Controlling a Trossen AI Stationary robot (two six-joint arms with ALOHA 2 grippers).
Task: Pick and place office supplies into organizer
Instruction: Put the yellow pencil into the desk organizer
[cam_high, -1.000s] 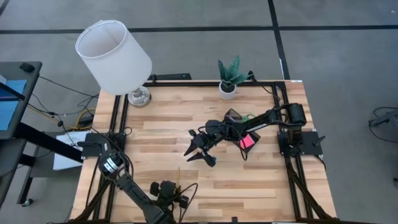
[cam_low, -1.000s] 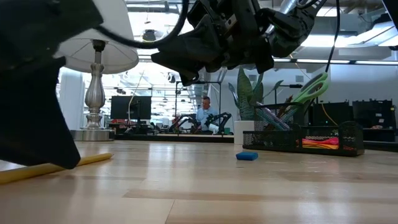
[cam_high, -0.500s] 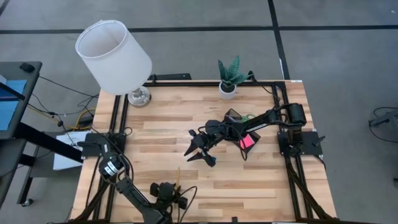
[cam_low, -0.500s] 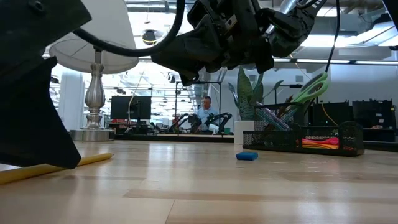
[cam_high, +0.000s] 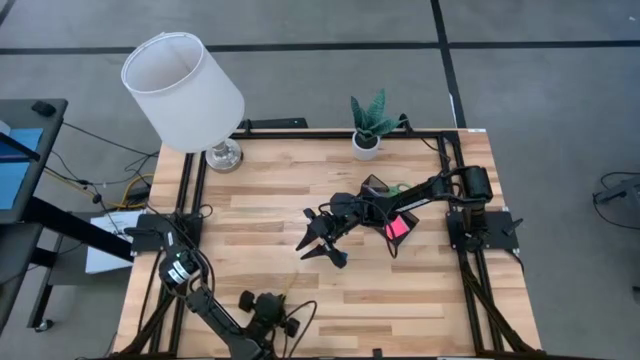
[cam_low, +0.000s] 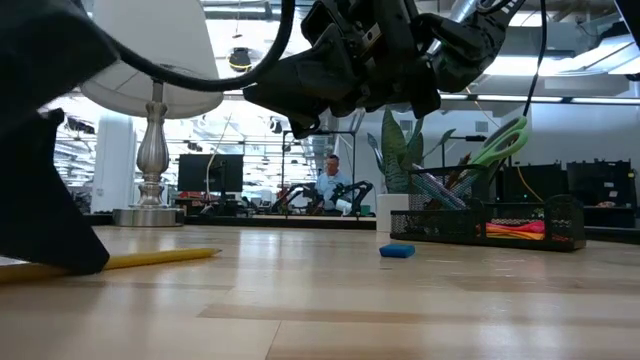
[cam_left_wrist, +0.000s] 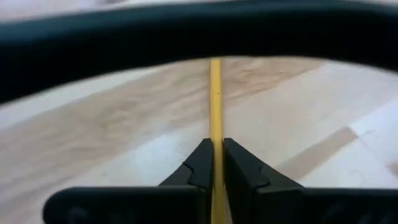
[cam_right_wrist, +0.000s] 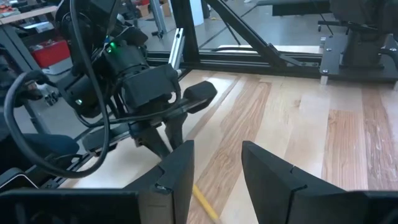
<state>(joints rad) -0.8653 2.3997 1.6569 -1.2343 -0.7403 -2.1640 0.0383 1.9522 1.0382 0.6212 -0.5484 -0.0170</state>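
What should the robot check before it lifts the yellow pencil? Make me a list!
1. Left end effector shut on the long yellow pencil: ok.
2. Pencil centred between the fingers: ok.
3. Pencil off the wooden table yet: not ok, it lies flat.
4. Right end effector open, waiting mid-table: ok.
5. Room in the black mesh organizer: cannot tell.

Wooden slat table (cam_high: 260, 215), black frame around edges. White-shaded lamp (cam_high: 184, 92) with silver base at back left corner. Small white pot with green plant (cam_high: 368, 126) at back edge, right of centre. Grey floor with cables left of table. Person seated (cam_low: 328, 180) far off in room beyond, among monitors.
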